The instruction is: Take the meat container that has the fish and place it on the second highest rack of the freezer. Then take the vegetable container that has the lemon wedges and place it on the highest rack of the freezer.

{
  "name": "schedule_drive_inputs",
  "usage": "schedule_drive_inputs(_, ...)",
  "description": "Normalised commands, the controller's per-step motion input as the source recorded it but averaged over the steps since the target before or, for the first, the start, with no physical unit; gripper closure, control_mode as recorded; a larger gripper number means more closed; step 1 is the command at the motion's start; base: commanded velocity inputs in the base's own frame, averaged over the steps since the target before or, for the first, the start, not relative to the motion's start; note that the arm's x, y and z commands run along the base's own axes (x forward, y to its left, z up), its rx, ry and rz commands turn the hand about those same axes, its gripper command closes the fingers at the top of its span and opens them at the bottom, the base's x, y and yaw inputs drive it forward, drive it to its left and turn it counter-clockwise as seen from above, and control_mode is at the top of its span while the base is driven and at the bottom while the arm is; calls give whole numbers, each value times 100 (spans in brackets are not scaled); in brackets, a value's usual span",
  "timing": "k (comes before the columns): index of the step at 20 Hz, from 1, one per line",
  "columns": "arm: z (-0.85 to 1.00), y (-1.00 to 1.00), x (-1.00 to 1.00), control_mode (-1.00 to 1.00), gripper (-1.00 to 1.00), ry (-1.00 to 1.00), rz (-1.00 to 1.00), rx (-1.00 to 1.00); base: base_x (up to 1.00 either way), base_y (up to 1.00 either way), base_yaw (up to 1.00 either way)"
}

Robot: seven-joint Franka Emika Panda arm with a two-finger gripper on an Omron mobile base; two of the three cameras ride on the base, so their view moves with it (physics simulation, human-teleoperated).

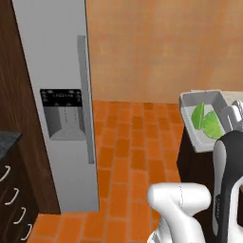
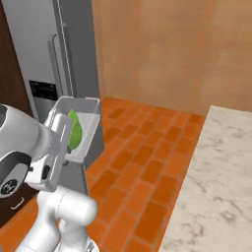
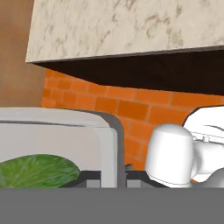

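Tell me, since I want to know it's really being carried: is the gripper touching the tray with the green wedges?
Touching. In the hand view the tray's wall sits clamped at the gripper; in the left base view the tray hangs in mid-air, above the floor.

Freezer (image 1: 57, 95): top cut off by the frame's 12 o'clock edge in both base views; doors closed, shelves hidden. Tray (image 1: 201, 102): near side hidden behind the arm in the left base view. Wedges (image 1: 206, 122): two visible in the left base view. In the hand view, tray (image 3: 57, 127) and wedge (image 3: 37, 170) are cut off at 6 o'clock. Tool fingertips: hidden.
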Motion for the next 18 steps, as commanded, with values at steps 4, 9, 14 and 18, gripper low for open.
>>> schedule_drive_inputs(4, 0, 0, 0, 100, 100, 0, 0, 0, 62, 41, -32)
schedule_drive_inputs(9, 0, 0, 0, 100, 100, 0, 0, 0, 94, -11, -3)
schedule_drive_inputs(14, 0, 0, 0, 100, 100, 0, 0, 0, 99, -9, 5)
schedule_drive_inputs(18, 0, 0, 0, 100, 100, 0, 0, 0, 63, -66, 10)
